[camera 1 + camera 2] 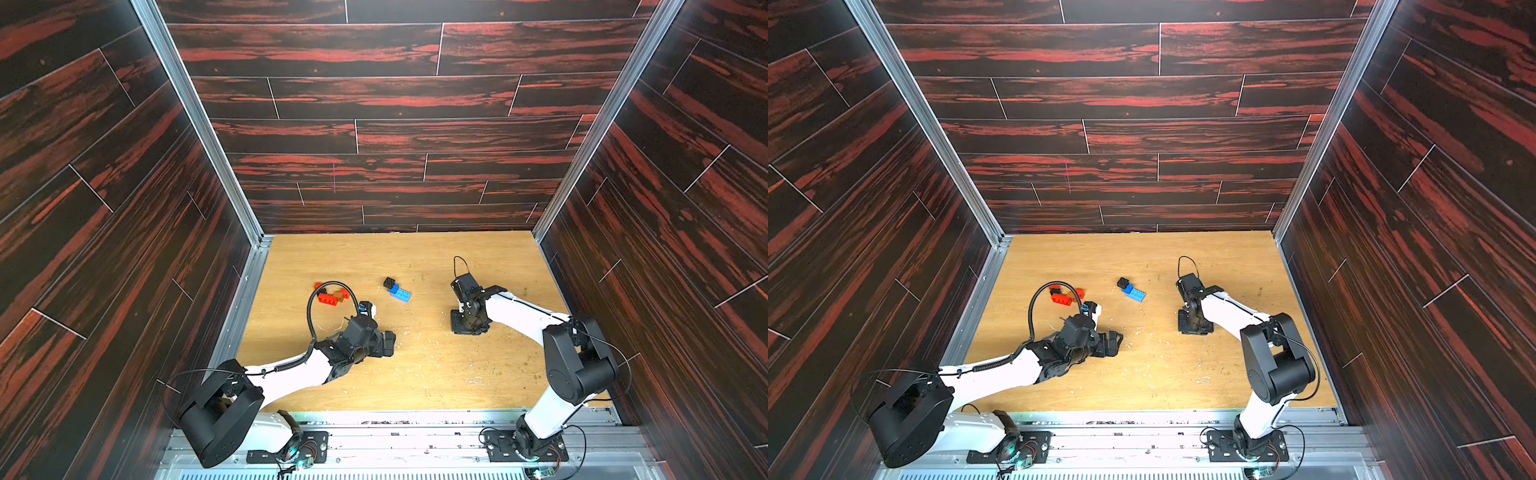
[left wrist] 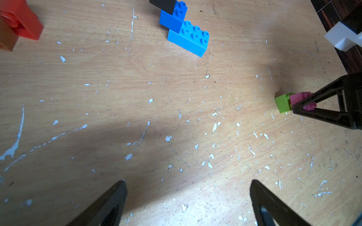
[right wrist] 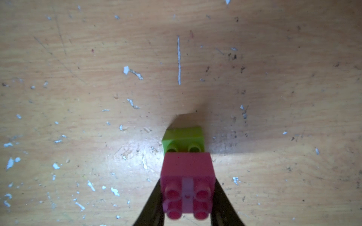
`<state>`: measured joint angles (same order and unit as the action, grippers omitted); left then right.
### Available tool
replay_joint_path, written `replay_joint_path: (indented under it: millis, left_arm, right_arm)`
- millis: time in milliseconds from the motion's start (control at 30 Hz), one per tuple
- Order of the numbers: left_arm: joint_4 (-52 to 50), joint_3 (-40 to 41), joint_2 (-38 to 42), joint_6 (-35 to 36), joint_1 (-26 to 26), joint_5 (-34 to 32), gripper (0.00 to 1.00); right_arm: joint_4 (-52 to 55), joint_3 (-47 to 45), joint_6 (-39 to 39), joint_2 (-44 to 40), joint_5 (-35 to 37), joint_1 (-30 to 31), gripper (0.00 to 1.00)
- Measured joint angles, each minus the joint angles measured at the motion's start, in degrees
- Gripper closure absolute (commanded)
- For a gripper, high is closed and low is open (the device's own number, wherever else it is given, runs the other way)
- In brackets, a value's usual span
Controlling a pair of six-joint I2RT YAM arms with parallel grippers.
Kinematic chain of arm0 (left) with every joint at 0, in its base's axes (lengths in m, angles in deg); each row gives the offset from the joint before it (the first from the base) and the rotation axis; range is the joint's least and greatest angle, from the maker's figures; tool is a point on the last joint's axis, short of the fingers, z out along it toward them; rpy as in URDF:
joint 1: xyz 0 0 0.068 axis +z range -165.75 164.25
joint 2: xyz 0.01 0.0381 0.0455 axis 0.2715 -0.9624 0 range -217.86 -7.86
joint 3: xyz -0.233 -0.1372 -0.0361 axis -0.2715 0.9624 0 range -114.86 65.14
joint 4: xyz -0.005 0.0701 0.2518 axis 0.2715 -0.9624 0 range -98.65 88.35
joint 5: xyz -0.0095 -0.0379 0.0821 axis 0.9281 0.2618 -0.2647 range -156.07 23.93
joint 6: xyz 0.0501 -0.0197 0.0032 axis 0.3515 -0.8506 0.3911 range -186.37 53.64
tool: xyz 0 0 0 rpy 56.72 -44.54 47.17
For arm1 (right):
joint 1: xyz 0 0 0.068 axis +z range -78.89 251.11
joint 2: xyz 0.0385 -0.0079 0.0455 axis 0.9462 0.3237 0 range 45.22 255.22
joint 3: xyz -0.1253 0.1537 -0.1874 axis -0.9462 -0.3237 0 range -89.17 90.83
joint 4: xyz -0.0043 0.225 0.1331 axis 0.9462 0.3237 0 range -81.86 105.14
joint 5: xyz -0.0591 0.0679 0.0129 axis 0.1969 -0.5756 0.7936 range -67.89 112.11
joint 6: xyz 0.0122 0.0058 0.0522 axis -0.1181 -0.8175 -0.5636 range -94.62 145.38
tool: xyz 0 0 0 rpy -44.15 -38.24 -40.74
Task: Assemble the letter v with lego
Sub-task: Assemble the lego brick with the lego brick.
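Right gripper (image 3: 187, 184) pinches pink brick (image 3: 187, 166), green brick (image 3: 184, 135) beyond its tips; left gripper (image 2: 188, 182) wide, empty. Carry level, seat squarely.

Red bricks (image 1: 330, 296) are lying on the table (image 1: 436, 374), a black brick (image 1: 389, 283) is touching a blue brick (image 1: 401, 293), and the right gripper (image 1: 468, 328) is pointing down nearby.

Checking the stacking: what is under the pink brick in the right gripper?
A green brick lies under the pink brick, offset so two green studs show. Its other half is covered by the pink brick, held in the right gripper.
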<state>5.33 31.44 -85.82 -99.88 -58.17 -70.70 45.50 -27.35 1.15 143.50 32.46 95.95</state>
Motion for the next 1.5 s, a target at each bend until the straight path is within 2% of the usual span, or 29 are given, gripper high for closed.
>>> replay_joint_path:
  millis: [567,1267,1500]
  left_arm:
    - [-0.1,0.9,1.6,-0.2,0.0,0.1,0.0]
    - [0.0,0.9,1.6,-0.6,0.0,0.2,0.0]
    - [-0.1,0.9,1.6,-0.6,0.0,0.2,0.0]
  right_arm:
    - [3.5,3.3,1.8,2.5,-1.6,-0.7,0.79]
    - [2.3,-0.8,0.9,0.7,-3.5,-0.7,0.79]
    - [3.4,-0.3,0.8,2.8,-3.5,-0.8,0.79]
